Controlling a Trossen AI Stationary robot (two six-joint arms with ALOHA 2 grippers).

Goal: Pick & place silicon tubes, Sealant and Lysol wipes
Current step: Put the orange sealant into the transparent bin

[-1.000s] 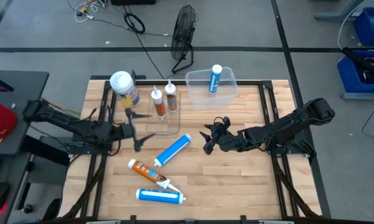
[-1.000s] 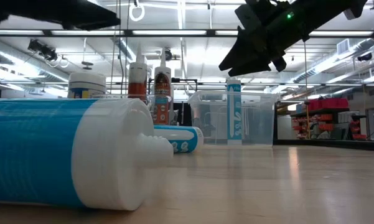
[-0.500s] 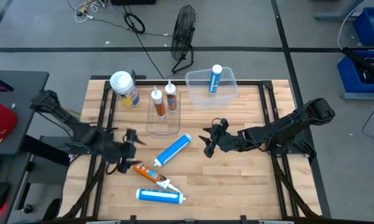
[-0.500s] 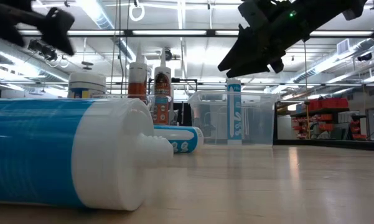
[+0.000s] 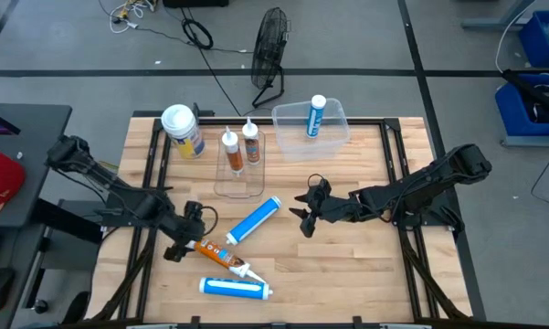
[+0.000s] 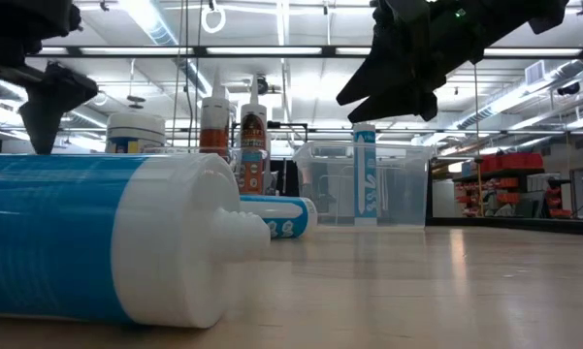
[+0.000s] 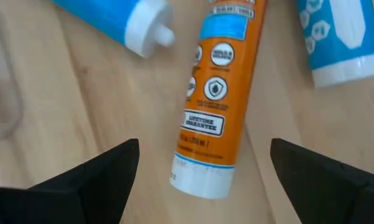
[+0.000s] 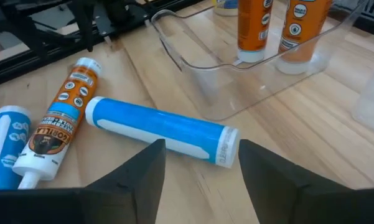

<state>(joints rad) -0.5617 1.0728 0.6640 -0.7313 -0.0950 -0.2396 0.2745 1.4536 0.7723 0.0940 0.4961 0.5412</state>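
Hovering wide open and empty above the lying orange sealant tube (image 7: 216,93), the left gripper (image 5: 184,230) should descend straddling its middle. Right of that tube, the right gripper (image 5: 307,206) waits open, empty. Lysol wipes (image 5: 182,130) stand behind the left gripper.

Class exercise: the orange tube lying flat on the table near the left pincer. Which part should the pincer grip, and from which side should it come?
Grip the orange tube across its round body, coming straight down from above. It lies flat, its long sides bare, and the open left pincer hangs over its flat end, fingers either side. Avoid the nozzle end, where a blue tube lies close.
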